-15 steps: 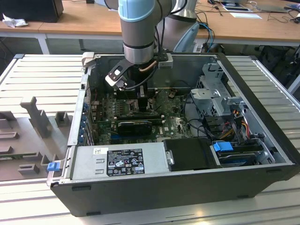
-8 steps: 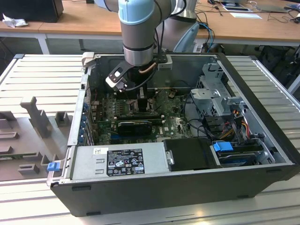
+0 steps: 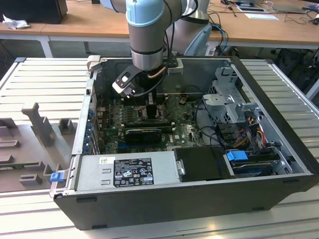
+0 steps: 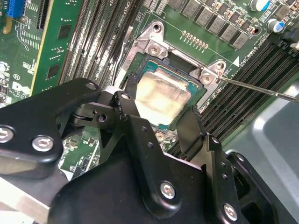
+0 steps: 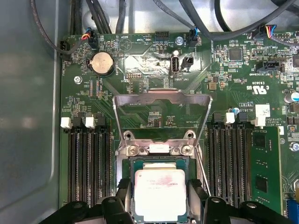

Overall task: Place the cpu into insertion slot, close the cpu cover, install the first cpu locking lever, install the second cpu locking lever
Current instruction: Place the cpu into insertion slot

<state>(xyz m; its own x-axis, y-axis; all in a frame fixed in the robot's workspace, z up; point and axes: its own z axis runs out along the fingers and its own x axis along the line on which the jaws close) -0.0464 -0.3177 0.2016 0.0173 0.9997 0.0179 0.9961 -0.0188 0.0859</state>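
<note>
The cpu (image 5: 160,193), a pale silvery square with a green edge, lies low in the insertion slot (image 5: 131,164) on the green board. My gripper (image 5: 160,191) straddles it, one black finger against each of two opposite edges. The second wrist view shows the same grip: the cpu (image 4: 161,98) sits between the gripper (image 4: 159,112) fingers inside the insertion slot (image 4: 154,46). The cpu cover (image 5: 161,97) stands tilted up and open on its hinge beyond the socket. A thin wire locking lever (image 4: 261,90) sticks out unlatched beside the socket. In the exterior view the gripper (image 3: 152,107) reaches down into the open computer case.
Rows of black memory slots (image 5: 88,163) flank the socket on both sides. Cables (image 5: 117,18) hang along the board's far edge. The case holds a power supply (image 3: 129,172), a drive cage (image 3: 229,104) and a black card (image 3: 144,133) near the arm. A grey fixture tray (image 3: 35,139) lies outside the case.
</note>
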